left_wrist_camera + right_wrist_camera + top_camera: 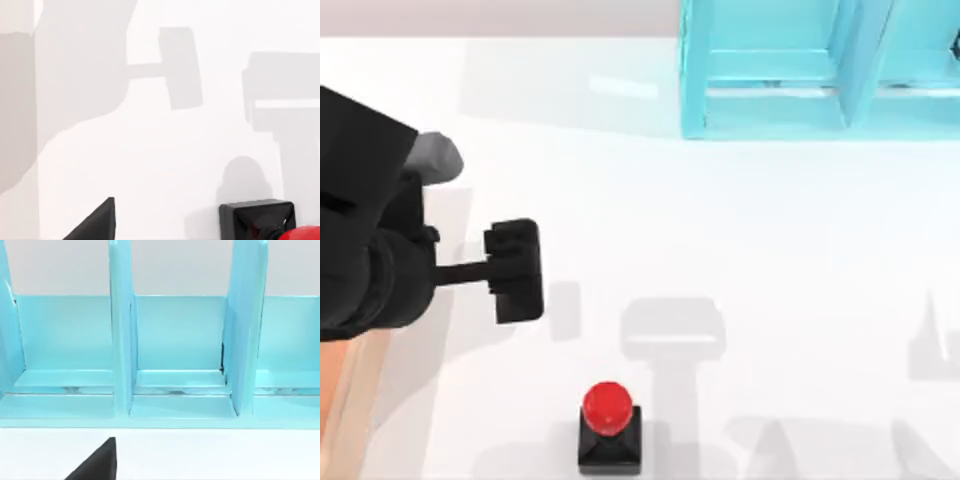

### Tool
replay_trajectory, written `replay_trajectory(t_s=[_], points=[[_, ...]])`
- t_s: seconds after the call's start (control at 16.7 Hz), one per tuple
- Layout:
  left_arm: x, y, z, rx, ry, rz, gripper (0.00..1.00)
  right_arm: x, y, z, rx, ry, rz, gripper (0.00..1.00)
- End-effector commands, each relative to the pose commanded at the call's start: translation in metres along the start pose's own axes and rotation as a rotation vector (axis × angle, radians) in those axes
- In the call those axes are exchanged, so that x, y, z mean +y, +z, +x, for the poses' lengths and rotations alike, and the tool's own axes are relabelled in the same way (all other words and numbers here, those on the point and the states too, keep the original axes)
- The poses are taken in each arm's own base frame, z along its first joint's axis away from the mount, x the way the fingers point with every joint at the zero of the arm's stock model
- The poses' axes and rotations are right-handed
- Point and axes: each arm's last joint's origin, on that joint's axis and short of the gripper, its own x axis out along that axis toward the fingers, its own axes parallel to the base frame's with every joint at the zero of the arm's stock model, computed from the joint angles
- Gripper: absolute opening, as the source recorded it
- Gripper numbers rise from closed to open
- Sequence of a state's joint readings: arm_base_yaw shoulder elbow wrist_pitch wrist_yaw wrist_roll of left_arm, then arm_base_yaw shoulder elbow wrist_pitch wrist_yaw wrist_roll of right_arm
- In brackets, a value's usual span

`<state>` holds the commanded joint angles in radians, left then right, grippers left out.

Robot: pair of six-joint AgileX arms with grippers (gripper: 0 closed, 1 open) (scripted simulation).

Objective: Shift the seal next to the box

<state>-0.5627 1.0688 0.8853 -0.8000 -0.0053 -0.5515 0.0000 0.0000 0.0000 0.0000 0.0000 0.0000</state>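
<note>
The seal (610,424), a square black base with a round red knob, stands upright at the table's front edge near the middle; it also shows in the left wrist view as the seal (260,220). My left gripper (515,270) hovers open above the table, behind and to the left of the seal, holding nothing. One of its fingers (95,222) is seen well apart from the seal. A sliver of the box (350,410), tan rim and orange inside, shows at the front left under my left arm. My right arm is parked, one black finger (97,462) facing the shelf.
A cyan shelf unit (790,80) with upright dividers stands at the back right, seen close in the right wrist view as the shelf unit (175,340). Bare white table lies between the seal and the box, and across the middle.
</note>
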Motion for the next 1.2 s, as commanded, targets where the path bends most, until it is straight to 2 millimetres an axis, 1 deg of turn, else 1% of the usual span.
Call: replay_trajectory(t_s=[0.18, 0.36, 0.48, 0.6, 0.72, 1.08, 1.2], points=[[-0.043, 0.011, 0.019, 0.218, 0.082, -0.002, 1.00, 0.000, 0.000, 0.000, 0.000, 0.000, 0.000, 1.00], [-0.081, 0.012, 0.039, 0.373, 0.177, 0.001, 1.00, 0.000, 0.000, 0.000, 0.000, 0.000, 0.000, 1.00], [-0.102, 0.009, 0.049, 0.442, 0.227, 0.008, 1.00, 0.000, 0.000, 0.000, 0.000, 0.000, 0.000, 1.00], [-0.116, 0.005, 0.057, 0.487, 0.274, 0.012, 1.00, 0.000, 0.000, 0.000, 0.000, 0.000, 0.000, 1.00], [-0.123, 0.004, 0.061, 0.502, 0.300, 0.012, 1.00, 0.000, 0.000, 0.000, 0.000, 0.000, 0.000, 1.00], [-0.122, 0.004, 0.063, 0.502, 0.302, 0.009, 1.00, 0.000, 0.000, 0.000, 0.000, 0.000, 0.000, 1.00], [-0.120, -0.001, 0.072, 0.506, 0.306, 0.012, 1.00, 0.000, 0.000, 0.000, 0.000, 0.000, 0.000, 1.00]])
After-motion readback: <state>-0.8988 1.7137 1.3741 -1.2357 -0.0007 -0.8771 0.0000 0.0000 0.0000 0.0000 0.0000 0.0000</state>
